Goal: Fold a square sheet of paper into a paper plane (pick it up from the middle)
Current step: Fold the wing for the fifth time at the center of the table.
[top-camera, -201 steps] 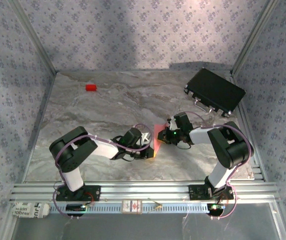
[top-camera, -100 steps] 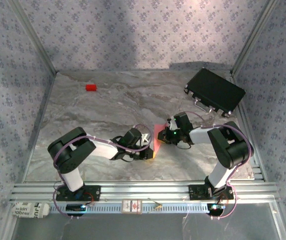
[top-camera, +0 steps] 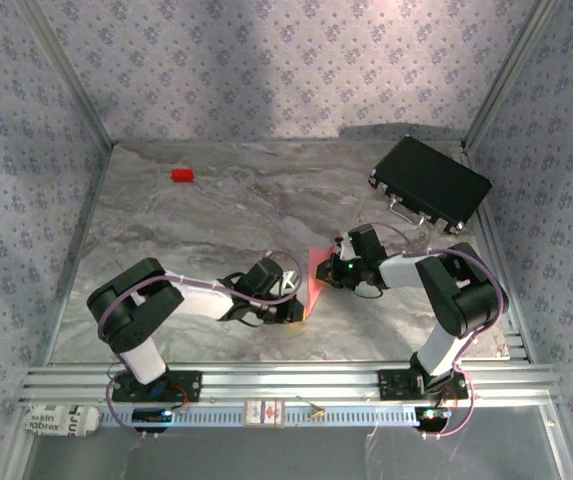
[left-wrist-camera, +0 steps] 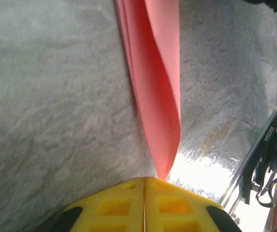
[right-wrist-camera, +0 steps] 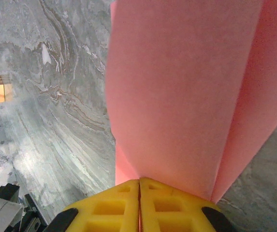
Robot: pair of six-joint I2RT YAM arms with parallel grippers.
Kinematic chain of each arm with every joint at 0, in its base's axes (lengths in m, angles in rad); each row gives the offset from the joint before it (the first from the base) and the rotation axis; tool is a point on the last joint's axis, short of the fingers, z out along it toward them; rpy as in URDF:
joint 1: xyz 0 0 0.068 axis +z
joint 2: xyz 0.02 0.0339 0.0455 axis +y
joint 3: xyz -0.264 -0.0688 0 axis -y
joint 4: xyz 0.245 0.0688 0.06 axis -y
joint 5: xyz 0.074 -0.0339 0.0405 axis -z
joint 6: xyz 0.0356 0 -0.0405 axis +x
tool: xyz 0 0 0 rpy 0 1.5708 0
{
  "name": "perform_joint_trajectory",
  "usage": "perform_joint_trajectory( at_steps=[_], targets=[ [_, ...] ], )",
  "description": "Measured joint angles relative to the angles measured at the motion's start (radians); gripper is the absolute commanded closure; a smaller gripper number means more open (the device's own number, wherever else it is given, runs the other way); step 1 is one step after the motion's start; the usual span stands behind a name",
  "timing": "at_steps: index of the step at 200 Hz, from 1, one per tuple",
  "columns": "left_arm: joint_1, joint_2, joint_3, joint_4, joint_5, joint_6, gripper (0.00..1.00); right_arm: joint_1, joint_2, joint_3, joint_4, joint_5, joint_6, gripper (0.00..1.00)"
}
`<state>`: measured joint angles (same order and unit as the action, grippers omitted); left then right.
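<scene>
The left gripper (top-camera: 296,306) and the right gripper (top-camera: 330,271) are low over the table (top-camera: 166,230), on the near side, facing each other. The paper (top-camera: 316,275) is between them, near the middle of the table and a little to the right.

The left gripper is closed tight. In its own camera its yellow fingers (left-wrist-camera: 114,205) press together with no gap, and the thin end of the paper is just beyond them, not between them. The right gripper is closed tight too, and the pink paper comes out from between its fingers in a wide strip. So only the right one pinches the paper.

The paper is folded, with more than one layer (you can see the layers along its edge). It stands up on its side and twists a bit along its length. I cannot tell if its bottom edge touches the table.

I think the paper is very light, thin and floppy. It will bend, slip or tear if pulled hard. A good place to hold it is on the fold, where the layers are thick. Gentle pulls will be best.

Far back on the left is a small red block (top-camera: 182,175). Far back on the right is a black case (top-camera: 431,183). Both are well away from the paper.
</scene>
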<state>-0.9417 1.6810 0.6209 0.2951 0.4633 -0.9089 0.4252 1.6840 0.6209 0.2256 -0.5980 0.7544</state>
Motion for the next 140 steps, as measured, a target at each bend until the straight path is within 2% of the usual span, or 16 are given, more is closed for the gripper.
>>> perform_joint_trajectory(
  at_steps=[66, 99, 140],
  targets=[
    [-0.003, -0.095, -0.014, -0.138, -0.034, 0.011, 0.88, 0.002, -0.003, 0.005, -0.013, 0.010, 0.000, 0.90],
    [0.004, -0.163, -0.010, -0.166, -0.063, 0.010, 0.93, 0.002, -0.015, 0.005, -0.030, 0.031, 0.000, 0.90],
    [0.041, -0.171, 0.034, -0.154, -0.066, -0.001, 0.96, 0.002, -0.025, 0.005, -0.048, 0.052, 0.000, 0.90]
  ],
)
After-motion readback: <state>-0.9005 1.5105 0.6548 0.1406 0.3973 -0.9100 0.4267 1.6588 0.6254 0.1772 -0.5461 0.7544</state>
